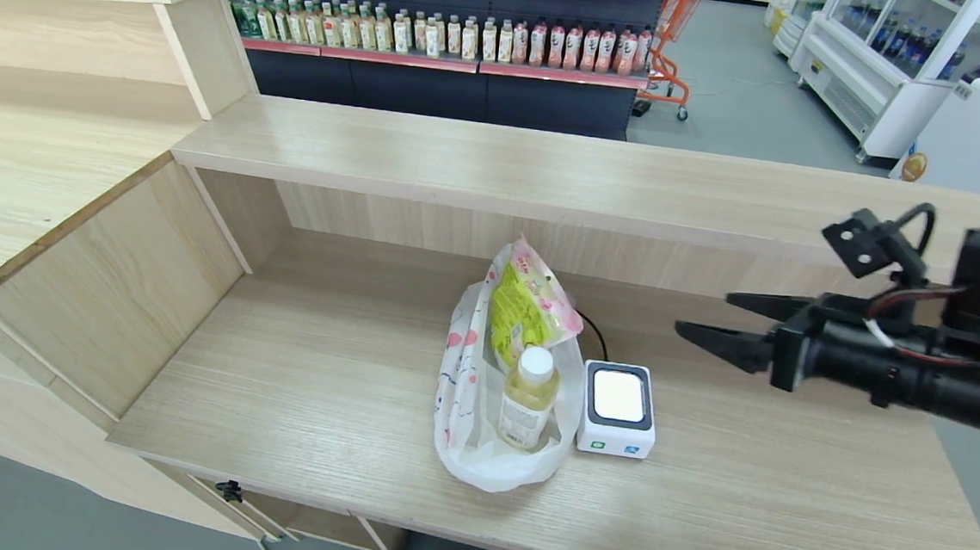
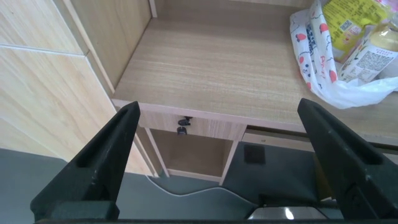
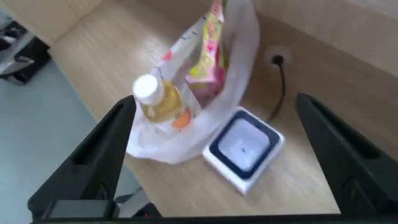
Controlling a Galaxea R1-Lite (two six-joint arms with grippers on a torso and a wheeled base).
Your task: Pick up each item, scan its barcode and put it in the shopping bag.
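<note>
Bottle (image 1: 529,398) and packet (image 1: 526,308) in shopping bag (image 1: 458,381); scanner (image 1: 617,407) just right.

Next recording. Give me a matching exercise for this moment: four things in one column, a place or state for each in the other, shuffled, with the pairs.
Things
1. bottle
2. snack packet
3. scanner
4. right gripper

Places or states
A. on the counter, beside the shopping bag, on the robot's right
B. open and empty, held above the counter
C. upright inside the shopping bag, white cap on top
D. inside the shopping bag, behind the bottle, sticking up out of it

Pairs: 1-C, 2-D, 3-A, 4-B
</note>
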